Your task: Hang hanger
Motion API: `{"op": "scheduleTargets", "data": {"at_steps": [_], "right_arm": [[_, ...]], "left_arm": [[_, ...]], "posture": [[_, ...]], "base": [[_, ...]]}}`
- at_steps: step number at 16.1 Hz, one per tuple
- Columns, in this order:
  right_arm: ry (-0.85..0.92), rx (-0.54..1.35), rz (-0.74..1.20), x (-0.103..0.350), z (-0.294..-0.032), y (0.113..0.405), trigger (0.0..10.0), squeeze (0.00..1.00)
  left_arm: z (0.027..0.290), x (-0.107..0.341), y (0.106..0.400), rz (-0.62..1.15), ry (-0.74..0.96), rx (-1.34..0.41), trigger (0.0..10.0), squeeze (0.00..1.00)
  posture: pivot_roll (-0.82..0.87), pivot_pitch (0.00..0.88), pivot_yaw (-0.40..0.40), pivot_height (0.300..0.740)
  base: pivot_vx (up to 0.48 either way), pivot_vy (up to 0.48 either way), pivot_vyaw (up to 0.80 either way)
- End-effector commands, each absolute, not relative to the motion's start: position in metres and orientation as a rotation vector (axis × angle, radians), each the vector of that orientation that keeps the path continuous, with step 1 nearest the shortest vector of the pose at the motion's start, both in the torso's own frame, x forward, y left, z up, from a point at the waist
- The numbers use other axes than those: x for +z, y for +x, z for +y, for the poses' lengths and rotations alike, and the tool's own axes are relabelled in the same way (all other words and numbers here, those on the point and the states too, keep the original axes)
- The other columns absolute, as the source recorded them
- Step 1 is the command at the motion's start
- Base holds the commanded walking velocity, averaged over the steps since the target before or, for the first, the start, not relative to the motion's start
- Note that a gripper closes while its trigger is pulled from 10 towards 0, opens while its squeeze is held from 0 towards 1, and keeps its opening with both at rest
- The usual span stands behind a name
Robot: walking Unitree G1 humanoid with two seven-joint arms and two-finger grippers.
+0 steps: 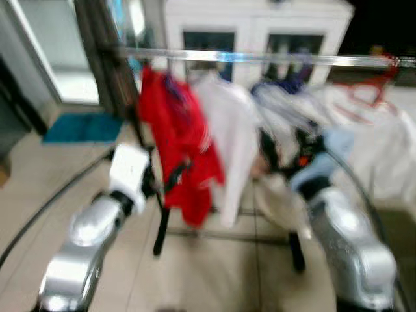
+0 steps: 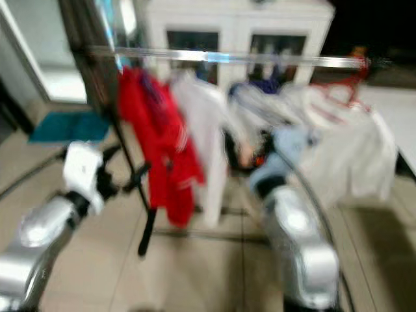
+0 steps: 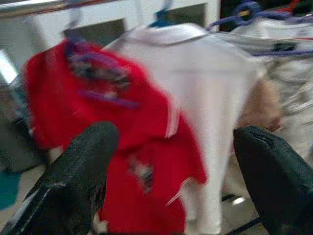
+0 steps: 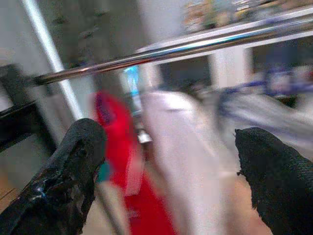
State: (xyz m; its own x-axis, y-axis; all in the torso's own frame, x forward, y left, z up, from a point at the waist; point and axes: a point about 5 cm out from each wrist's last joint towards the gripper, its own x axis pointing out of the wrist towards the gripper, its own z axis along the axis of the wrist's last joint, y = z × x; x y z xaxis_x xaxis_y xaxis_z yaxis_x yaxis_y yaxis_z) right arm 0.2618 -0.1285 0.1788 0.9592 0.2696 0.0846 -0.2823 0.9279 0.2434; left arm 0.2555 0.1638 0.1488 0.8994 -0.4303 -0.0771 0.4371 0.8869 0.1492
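Everything is blurred. A metal rail (image 1: 260, 58) of a clothes rack carries a red shirt (image 1: 179, 149), a white shirt (image 1: 231, 143) and several pale garments. A red hanger (image 1: 370, 88) with a white shirt on it hangs near the rail's right end. My left gripper (image 3: 176, 137) is open with nothing between its fingers, just left of the red shirt (image 3: 122, 122) and pointing at it. My right gripper (image 4: 171, 142) is also open and empty. It is raised among the pale clothes, below the rail (image 4: 195, 46).
A white cabinet (image 1: 253, 26) with glass doors stands behind the rack. The rack's black legs (image 1: 161, 234) rest on the tiled floor in front of me. A teal mat (image 1: 81, 127) lies at the far left by a doorway.
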Motion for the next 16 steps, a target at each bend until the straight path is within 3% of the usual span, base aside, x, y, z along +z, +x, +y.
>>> {"op": "scheduleTargets", "data": {"at_steps": [1,8,16], "right_arm": [[0.246,0.258,-0.063,0.181,-0.135,0.263,10.0,0.0],[0.167,0.169,0.021,0.152,-0.145,0.262,10.0,0.0],[0.194,0.106,0.067,0.11,-0.171,0.248,10.0,0.0]], "left_arm": [[0.161,0.151,0.256,0.03,0.17,-0.454,10.0,0.0],[0.158,0.14,0.257,0.069,0.173,-0.45,10.0,0.0],[0.164,0.093,0.243,0.163,0.123,-0.388,10.0,0.0]], "posture": [[0.01,0.033,0.034,0.74],[0.0,0.034,0.022,0.74],[-0.03,0.0,-0.005,0.74]], "base": [[0.0,0.0,0.0],[0.0,0.0,0.0],[0.272,0.0,0.0]]}}
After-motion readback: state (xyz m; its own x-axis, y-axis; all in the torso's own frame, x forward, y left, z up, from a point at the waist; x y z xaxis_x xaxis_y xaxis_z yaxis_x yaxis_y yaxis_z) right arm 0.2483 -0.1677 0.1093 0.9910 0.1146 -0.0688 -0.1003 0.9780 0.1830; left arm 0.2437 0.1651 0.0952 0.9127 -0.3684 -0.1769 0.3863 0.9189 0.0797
